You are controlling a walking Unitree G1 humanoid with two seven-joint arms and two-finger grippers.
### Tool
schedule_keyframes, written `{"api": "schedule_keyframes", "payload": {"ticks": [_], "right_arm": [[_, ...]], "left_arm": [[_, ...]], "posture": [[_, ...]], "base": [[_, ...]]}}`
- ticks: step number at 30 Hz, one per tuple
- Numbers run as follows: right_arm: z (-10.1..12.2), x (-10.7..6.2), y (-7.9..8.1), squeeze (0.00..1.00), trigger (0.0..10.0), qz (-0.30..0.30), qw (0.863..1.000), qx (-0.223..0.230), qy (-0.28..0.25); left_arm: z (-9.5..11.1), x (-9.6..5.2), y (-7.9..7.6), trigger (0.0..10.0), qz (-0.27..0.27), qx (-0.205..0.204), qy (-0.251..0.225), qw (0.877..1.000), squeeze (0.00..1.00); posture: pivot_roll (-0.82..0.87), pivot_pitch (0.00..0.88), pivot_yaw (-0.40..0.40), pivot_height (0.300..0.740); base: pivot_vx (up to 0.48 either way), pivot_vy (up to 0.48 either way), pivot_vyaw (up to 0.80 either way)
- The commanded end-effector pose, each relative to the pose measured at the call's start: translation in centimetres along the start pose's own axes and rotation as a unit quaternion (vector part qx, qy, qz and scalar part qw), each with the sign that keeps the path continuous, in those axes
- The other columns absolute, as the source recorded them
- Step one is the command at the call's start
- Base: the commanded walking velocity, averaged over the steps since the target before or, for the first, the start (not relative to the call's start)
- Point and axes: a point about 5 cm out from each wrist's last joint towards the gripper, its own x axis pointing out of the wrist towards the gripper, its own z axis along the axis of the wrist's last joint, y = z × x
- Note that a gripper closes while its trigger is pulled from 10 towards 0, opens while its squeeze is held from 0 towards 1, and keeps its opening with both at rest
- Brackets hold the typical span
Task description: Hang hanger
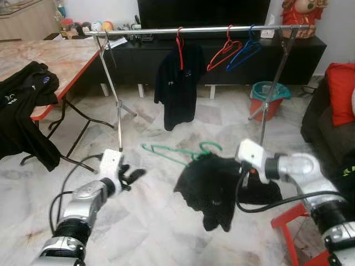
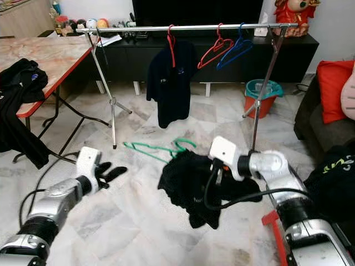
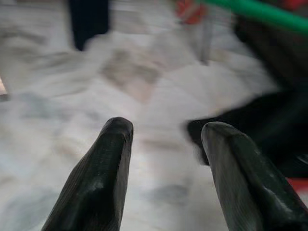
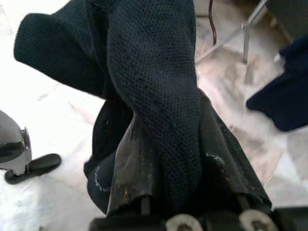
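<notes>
Counter [image 1: 66, 55] sits at far left with black clothing [image 1: 22, 100] draped over its edge. I see my left claw [image 1: 132, 176] high over the floor, fingers spread and holding nothing. Next comes the green hanger [image 1: 177, 154], partly tucked into a black shirt [image 1: 213, 185]. My right claw [image 4: 163, 183] is pinching that shirt's fabric. Behind, the rail [image 1: 194, 30] carries a shirt on a red hanger [image 1: 179, 41], then a bare red hanger [image 1: 224, 52] and a blue hanger [image 1: 244, 52].
</notes>
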Motion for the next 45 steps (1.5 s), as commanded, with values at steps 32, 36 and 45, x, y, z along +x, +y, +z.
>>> {"api": "schedule_keyframes", "payload": {"ticks": [32, 36, 45], "right_arm": [[5.3, -0.8, 0.4, 0.00, 0.0, 0.093, 0.992, -0.072, -0.035], [5.2, -0.6, 0.5, 0.00, 0.0, 0.095, 0.992, -0.072, -0.032], [5.2, -0.3, 0.5, 0.00, 0.0, 0.097, 0.992, -0.077, -0.027]], "left_arm": [[-1.0, 0.8, -3.6, 10.0, -0.192, 0.098, -0.001, 0.977, 0.00], [-1.1, 0.4, -3.3, 10.0, -0.207, 0.118, 0.010, 0.971, 0.00], [-1.7, 0.1, -3.5, 10.0, -0.237, 0.143, 0.037, 0.960, 0.00]], "posture": [[-0.01, 0.000, 0.098, 0.740], [-0.01, 0.000, 0.100, 0.740], [-0.01, 0.000, 0.100, 0.740]], "base": [[0.000, 0.000, 0.00], [0.000, 0.000, 0.00], [0.000, 0.000, 0.00]]}}
